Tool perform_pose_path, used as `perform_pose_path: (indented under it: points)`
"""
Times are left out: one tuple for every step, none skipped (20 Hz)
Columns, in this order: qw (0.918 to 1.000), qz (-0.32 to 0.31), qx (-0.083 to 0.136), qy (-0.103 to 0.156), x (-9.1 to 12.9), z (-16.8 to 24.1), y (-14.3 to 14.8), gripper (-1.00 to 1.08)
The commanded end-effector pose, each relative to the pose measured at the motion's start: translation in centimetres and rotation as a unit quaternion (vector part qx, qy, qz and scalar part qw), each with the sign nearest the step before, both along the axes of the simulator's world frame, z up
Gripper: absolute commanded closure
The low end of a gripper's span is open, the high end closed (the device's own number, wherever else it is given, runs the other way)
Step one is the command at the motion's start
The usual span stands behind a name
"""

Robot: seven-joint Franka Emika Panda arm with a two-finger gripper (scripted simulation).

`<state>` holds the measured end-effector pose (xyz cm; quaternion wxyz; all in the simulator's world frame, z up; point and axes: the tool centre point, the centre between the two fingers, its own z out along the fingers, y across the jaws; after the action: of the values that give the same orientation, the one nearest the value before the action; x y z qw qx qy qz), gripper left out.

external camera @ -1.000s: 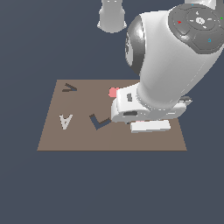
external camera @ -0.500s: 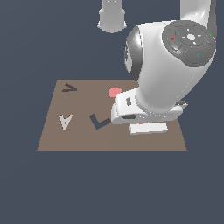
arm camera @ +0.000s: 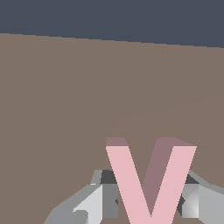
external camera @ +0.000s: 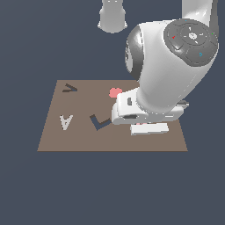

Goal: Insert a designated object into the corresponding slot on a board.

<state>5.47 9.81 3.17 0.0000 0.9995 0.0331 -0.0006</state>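
I am holding the pale-pink V piece [arm camera: 151, 183] between my claw [arm camera: 148, 201], whose fingers [arm camera: 98, 197] are sitting close against either side of it, narrowly spread and seemingly pressing on it, low over the brown board [external camera: 57, 140] toward the exterior view's right. I am judging that the risk is the piece twisting or slipping in so thin a hold, or arriving rotated against the dark V-shaped slot [external camera: 69, 88], which is lying well apart in the board's far corner on the exterior view's left. The wrist view is showing me the piece and my fingers, which my own arm is hiding in the exterior view, while only the exterior view is showing the slot, the grey A piece [external camera: 66, 121], the dark blue L-shaped cutout [external camera: 99, 122] and the coral-red blob [external camera: 115, 92].
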Motion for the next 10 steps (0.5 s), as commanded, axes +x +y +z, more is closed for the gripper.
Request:
perform_pose_path:
  points:
    - [1.0,0.0,0.0,-0.001,0.1,0.3,0.0,1.08]
    - [1.0,0.0,0.0,0.0,0.0,0.1,0.0,1.08]
    - [1.0,-0.001,0.0,0.0,0.0,0.1,0.0,1.08]
    - [1.0,-0.002,0.0,0.0,0.1,0.1,-0.1,1.08]
    - [1.0,-0.005,0.0,0.0,0.1,0.1,-0.2,1.08]
    - [1.0,-0.009,0.0,0.0,0.2,0.1,-0.3,1.08]
    - [0.9999,-0.014,0.0,0.0,0.2,0.2,-0.5,1.08]
    - [0.9998,-0.02,0.0,0.0,0.3,0.2,-0.7,1.08]
    - [0.9996,-0.028,0.0,0.0,0.5,0.2,-1.0,1.08]
    - [0.9993,-0.036,0.0,0.0,0.6,0.2,-1.3,1.08]
